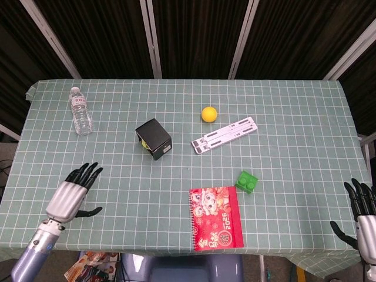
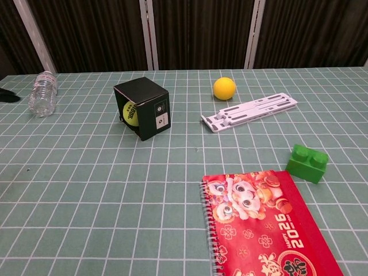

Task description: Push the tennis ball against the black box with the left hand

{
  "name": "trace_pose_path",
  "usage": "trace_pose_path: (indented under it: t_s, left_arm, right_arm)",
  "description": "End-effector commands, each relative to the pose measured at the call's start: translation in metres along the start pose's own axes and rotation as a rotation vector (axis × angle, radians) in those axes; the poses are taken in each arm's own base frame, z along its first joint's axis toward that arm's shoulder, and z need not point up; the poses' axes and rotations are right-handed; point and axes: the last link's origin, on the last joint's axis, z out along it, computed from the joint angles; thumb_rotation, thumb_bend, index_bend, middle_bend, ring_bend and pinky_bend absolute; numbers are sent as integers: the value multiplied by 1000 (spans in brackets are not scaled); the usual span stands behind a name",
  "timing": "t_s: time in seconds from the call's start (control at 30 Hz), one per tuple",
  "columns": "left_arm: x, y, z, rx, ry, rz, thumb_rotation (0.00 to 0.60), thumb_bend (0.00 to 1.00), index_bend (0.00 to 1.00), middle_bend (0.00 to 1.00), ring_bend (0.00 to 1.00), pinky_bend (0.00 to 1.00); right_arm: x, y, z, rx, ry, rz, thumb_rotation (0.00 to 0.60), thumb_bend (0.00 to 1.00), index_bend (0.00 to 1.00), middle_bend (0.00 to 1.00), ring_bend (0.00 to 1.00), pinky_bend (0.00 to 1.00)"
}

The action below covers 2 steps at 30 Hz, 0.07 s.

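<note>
The black box (image 1: 154, 138) (image 2: 143, 107) stands left of the table's middle. The yellow-green tennis ball (image 2: 130, 114) (image 1: 143, 143) lies inside the box, at its open left side, mostly hidden by the box in the head view. My left hand (image 1: 72, 193) is at the table's near left, far from the ball, open with fingers spread and holding nothing; only a dark fingertip (image 2: 8, 95) shows at the chest view's left edge. My right hand (image 1: 363, 205) hangs open off the near right corner.
A clear water bottle (image 1: 81, 110) (image 2: 42, 93) lies at the far left. A yellow ball (image 1: 209, 114) (image 2: 224, 88), a white stand (image 1: 225, 134) (image 2: 250, 112), a green brick (image 1: 248, 181) (image 2: 307, 163) and a red notebook (image 1: 215, 216) (image 2: 265, 223) occupy the middle and right.
</note>
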Motion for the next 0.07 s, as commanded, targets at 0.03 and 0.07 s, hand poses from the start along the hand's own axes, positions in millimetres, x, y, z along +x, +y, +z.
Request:
trace_pose_path:
  t_s: [0.03, 0.07]
  left_arm:
    - [6, -6, -33, 34, 51, 25, 408, 73, 0, 7, 0, 177]
    - [6, -7, -34, 36, 59, 30, 405, 71, 0, 8, 0, 177]
  right_arm:
    - [1, 1, -1, 5, 4, 1, 600, 249, 0, 0, 0, 0]
    - [1, 1, -2, 5, 7, 2, 600, 249, 0, 0, 0, 0]
